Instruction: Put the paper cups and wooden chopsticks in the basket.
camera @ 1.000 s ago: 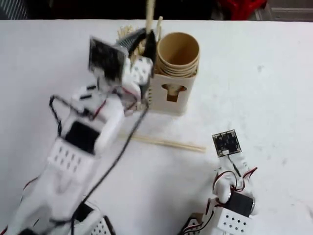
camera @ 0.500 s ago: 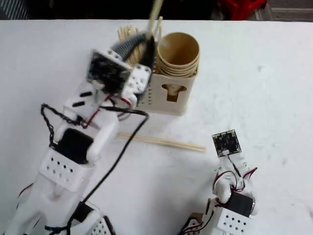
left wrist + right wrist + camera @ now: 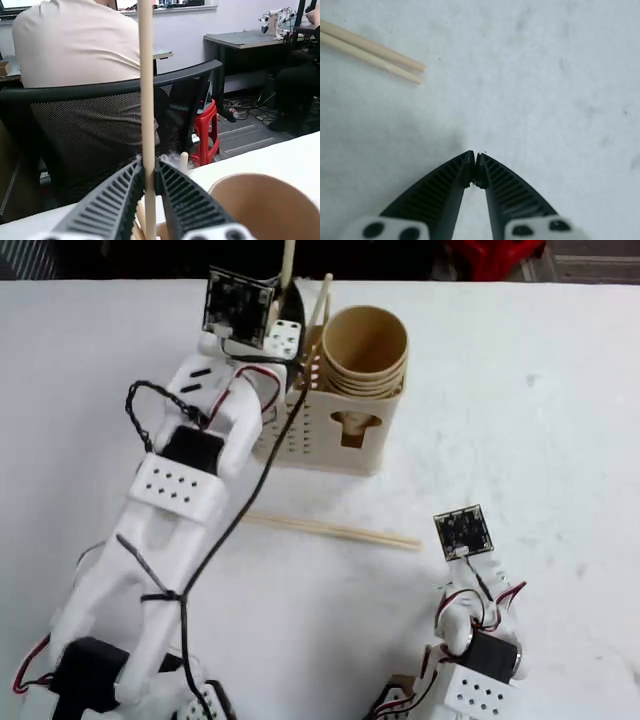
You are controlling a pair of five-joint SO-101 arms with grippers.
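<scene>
A cream basket (image 3: pixel 340 435) stands at the back of the table with stacked paper cups (image 3: pixel 364 348) in its right part and wooden chopsticks (image 3: pixel 322 302) upright in its left part. My left gripper (image 3: pixel 150 175) is shut on one upright chopstick (image 3: pixel 146 90) above the basket's left compartment, beside a cup's rim (image 3: pixel 240 197). The same chopstick (image 3: pixel 288 265) rises over the left arm in the high view. Two chopsticks (image 3: pixel 335 531) lie flat on the table in front of the basket. My right gripper (image 3: pixel 474 167) is shut on nothing, close to those chopsticks' ends (image 3: pixel 405 70).
The right arm (image 3: pixel 470 640) sits low at the front right of the white table (image 3: pixel 540 420). The left arm (image 3: pixel 170 510) stretches from the front left to the basket. Behind the table stand a black mesh chair (image 3: pixel 100 125) and a red stool (image 3: pixel 205 130).
The left arm has stretched farther back and swung upright over the basket's left side, carrying the chopstick from a tilt to vertical. The right arm has not moved.
</scene>
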